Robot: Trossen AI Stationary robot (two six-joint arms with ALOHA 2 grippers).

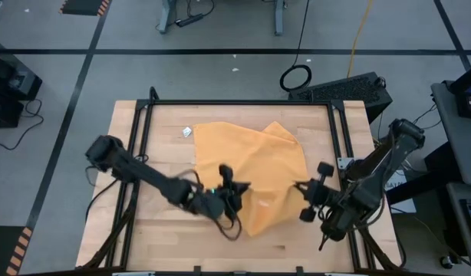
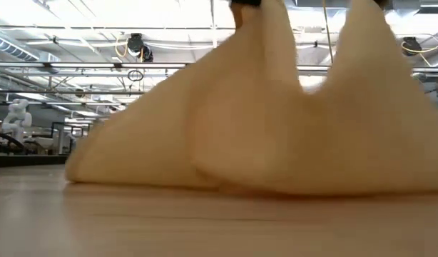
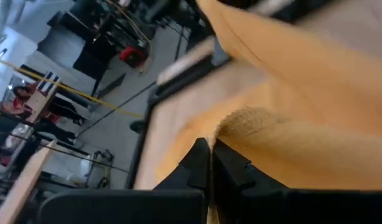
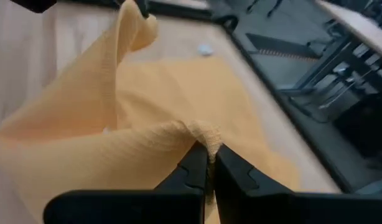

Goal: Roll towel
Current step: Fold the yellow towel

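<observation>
The mustard-yellow towel [image 1: 258,169] lies crumpled on the wooden table, its far part flat on the wood. Two points of its near part are drawn up into peaks, as the low view [image 2: 262,107] shows. A small white tag [image 1: 186,132] shows by its far left corner. My left gripper [image 1: 234,185] is shut on the towel at its near left part. My right gripper [image 1: 300,188] is shut on the towel at its right edge. In the right wrist view the left gripper [image 4: 132,7] shows farther off, above one peak. My left gripper pinches a bunched bit of the towel's edge [image 3: 237,119] between its two shut fingers [image 3: 200,163]. The cloth is raised there and slopes down to the table; one layer or several, I cannot tell. My right gripper pinches a small fold of the towel's edge [image 4: 203,132] between its two shut fingers [image 4: 194,165]. The cloth is lifted into a ridge there, and the rest falls away to the table.
A black metal frame [image 1: 243,103] runs around the table top. Bare wood [image 1: 166,238] lies near the front edge and at the left. The low view is mostly filled by the raised towel. People and equipment show beyond the table in the left wrist view [image 3: 23,102].
</observation>
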